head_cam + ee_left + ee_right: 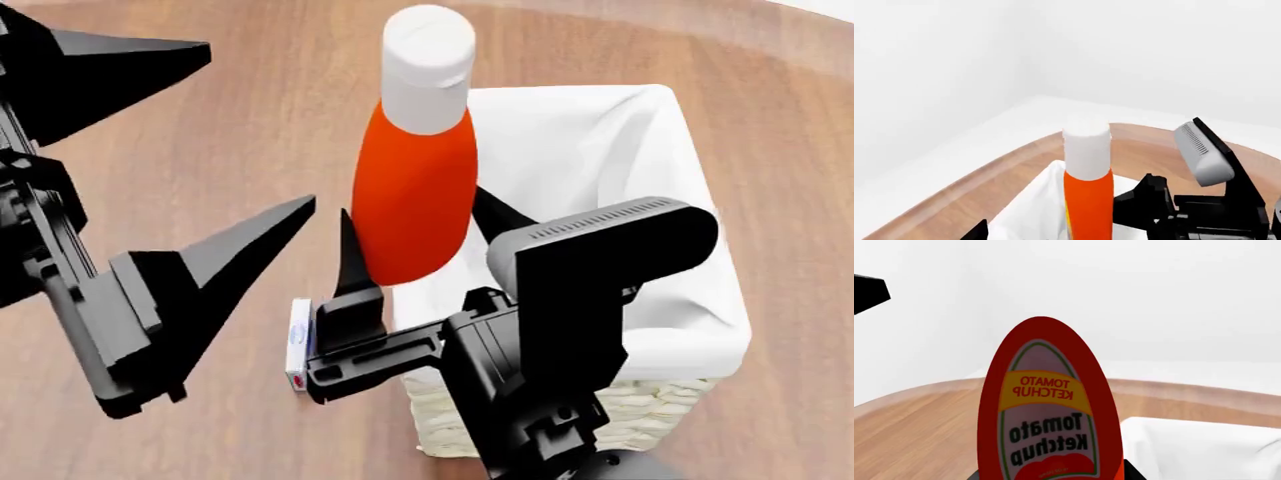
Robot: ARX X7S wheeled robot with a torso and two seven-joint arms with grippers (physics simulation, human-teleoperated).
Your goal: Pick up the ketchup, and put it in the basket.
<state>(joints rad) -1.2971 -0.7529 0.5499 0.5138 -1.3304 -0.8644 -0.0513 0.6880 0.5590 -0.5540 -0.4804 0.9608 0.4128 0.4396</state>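
Two right fingers [358,262] around ketchup [414,190]

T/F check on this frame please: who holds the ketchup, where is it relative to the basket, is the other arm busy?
1. The right pincer grips the orange-red plastic ketchup bottle with a white cap. True.
2. The bottle lies flat inside the cream-white woven wicker basket. False: it is upright, held at the basket's left rim.
3. The left pincer is shut on a can. False: its jaws are spread wide and hold nothing.
4. The basket's white cloth liner shows nothing lying on its visible part. True.
5. A small white packet lies on the brown wooden table beside the basket. True.
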